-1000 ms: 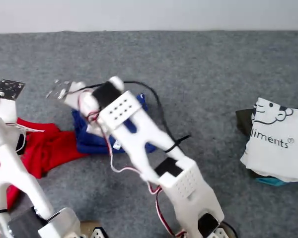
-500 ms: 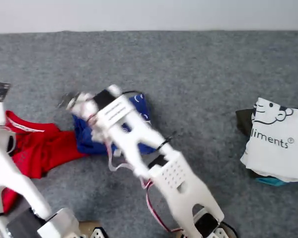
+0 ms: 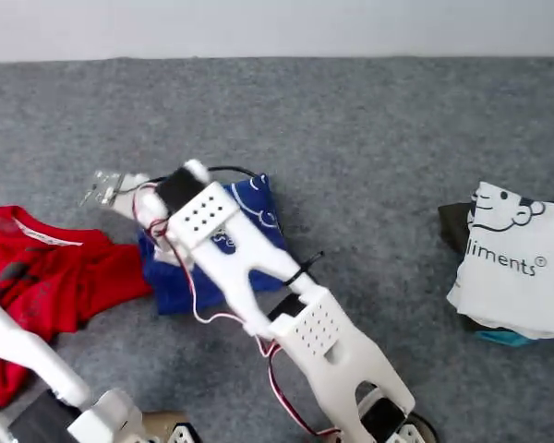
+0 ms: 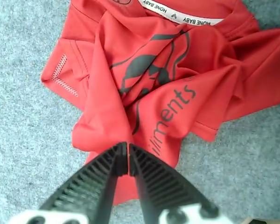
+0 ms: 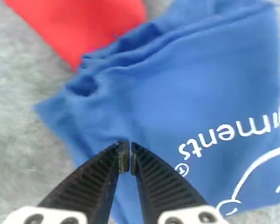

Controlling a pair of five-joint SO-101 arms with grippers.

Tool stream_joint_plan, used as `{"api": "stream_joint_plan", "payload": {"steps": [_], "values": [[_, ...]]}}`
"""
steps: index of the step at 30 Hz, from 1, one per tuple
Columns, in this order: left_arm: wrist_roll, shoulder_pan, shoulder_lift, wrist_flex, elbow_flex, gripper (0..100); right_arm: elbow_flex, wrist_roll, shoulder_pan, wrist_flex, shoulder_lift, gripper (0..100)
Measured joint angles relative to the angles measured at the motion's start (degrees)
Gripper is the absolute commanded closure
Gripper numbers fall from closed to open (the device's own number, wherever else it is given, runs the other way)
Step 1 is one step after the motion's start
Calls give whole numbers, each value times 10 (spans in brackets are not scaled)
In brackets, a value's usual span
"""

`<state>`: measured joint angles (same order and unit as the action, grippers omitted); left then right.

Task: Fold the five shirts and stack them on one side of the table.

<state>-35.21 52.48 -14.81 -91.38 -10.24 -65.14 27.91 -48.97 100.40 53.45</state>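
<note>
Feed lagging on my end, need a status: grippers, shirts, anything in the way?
Left gripper shut above red shirt, crumpled. Right gripper shut on blue shirt. Red edge touches blue; folded stack sits apart across the table.

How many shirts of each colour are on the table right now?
red shirt: 1
blue shirt: 1
white shirt: 1
dark shirt: 1, only an edge shows under the white one
teal shirt: 1, only an edge shows
Total: 5
</note>
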Motion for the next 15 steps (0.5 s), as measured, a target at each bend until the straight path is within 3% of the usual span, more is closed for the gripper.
{"api": "stream_joint_plan", "payload": {"steps": [9, 15], "values": [[-1, 0, 0, 0, 0, 981, -3, 0, -58, 3, 47, 988], [-1, 0, 0, 0, 0, 981, -27, 1, -38, -13, 47, 984]]}}
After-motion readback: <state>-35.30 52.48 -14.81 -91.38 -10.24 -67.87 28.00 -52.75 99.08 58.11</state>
